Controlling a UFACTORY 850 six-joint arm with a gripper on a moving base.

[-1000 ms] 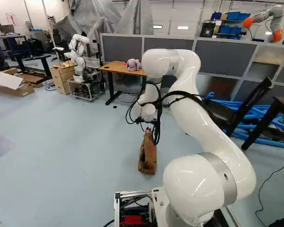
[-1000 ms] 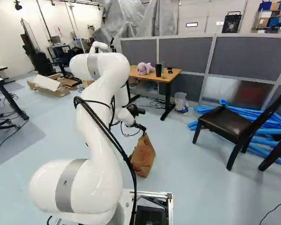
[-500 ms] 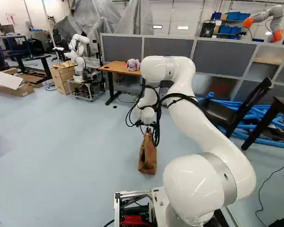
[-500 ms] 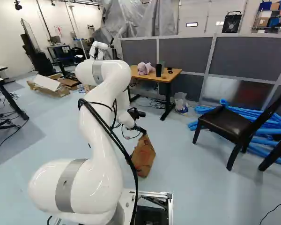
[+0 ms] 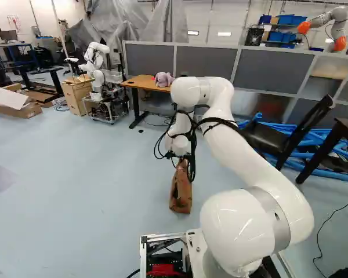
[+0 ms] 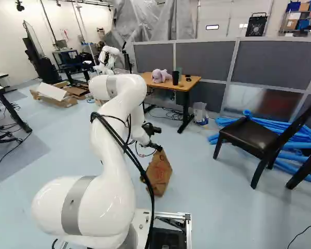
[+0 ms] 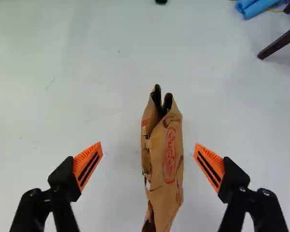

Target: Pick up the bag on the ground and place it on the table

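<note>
Gripper (image 7: pixel 148 150) open, pads well apart, the brown paper bag (image 7: pixel 170 159) showing between them, ungripped, upright on the floor (image 6: pixel 212 207). I judge it light, soft, easily crumpled; best pinched across its narrow upper edge. Worktop (image 6: pixel 193 81) ahead bears a plush toy (image 6: pixel 159 76) and black cup (image 6: pixel 175 78), both easily knocked. Dark chair (image 6: pixel 251 136) stands well aside.

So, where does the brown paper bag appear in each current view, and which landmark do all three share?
Left base view: the paper bag is just below the middle, left of the arm.
Right base view: also just below the middle, right of the arm.
Wrist view: between the end effector's open fingers, touching neither.
Shared landmark: the blue tubes, right in both base views.
</note>
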